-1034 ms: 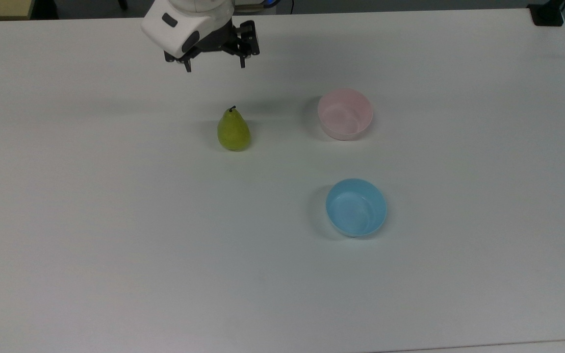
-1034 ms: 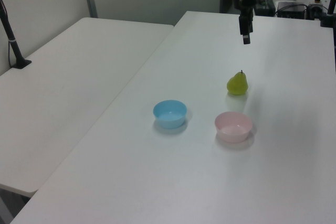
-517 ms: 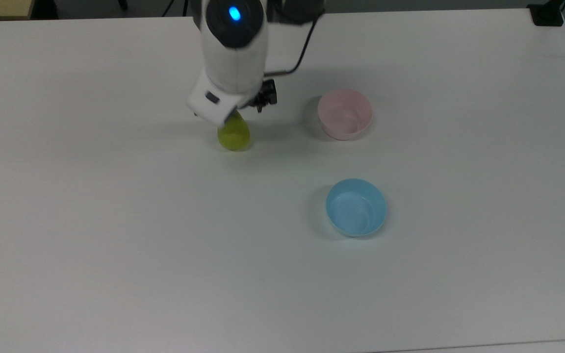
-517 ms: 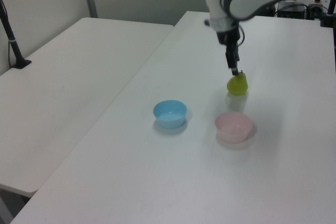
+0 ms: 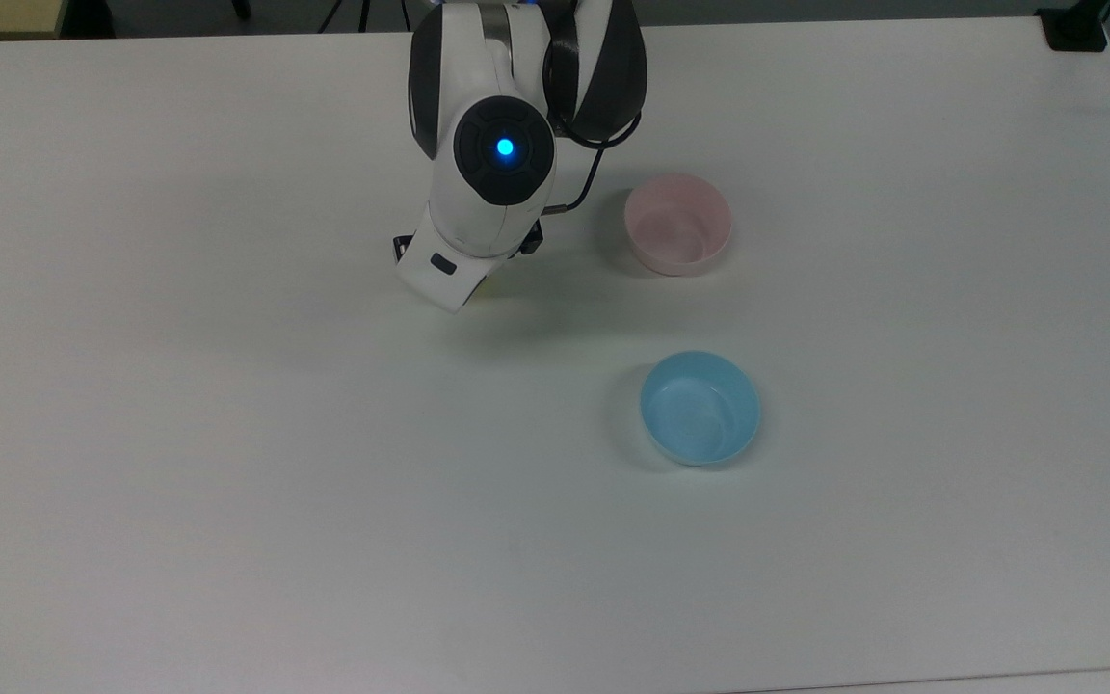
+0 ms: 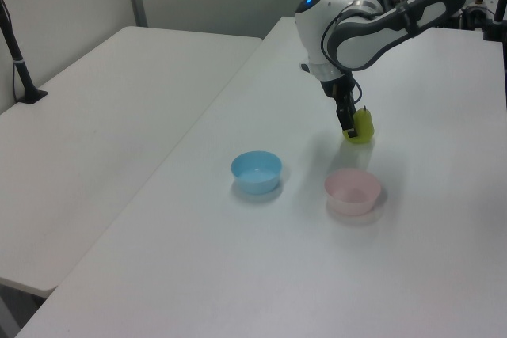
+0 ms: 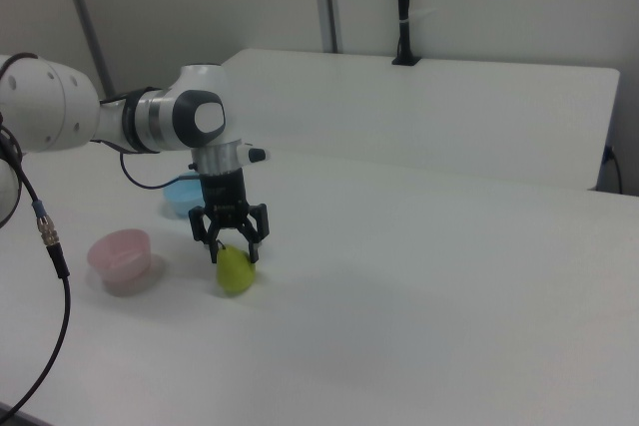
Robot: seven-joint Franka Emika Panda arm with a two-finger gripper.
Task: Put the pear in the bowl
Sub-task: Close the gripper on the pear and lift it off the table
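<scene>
Since a second ago the arm has swung out from the far edge of the desk [image 5: 227, 482] and come down over the pear [image 7: 236, 271], which stands upright where it stood, left of the pink bowl [image 5: 678, 224] in the top view. In the right view the gripper [image 7: 232, 251] hangs straight down with its two fingers spread wide, one on either side of the pear's belly; they do not seem to press the fruit yet.

To grip well, the gripper probably needs to close at this height, so the fingers meet the pear's fuller belly and not the tapered neck, where they could slide upward. Keeping the pear centred between the fingers should stop it tipping as they close.

Going left to right in the top view: the desk's left half is bare, then come arm and pear, then a short open strip of desk, then the pink bowl. The light blue bowl [image 5: 700, 407] sits nearer the camera, well apart from that line, so a straight carry to the right should pass nothing. The pink bowl's rim is the one edge to clear; lifting first looks wise. Desk edges lie well away.
</scene>
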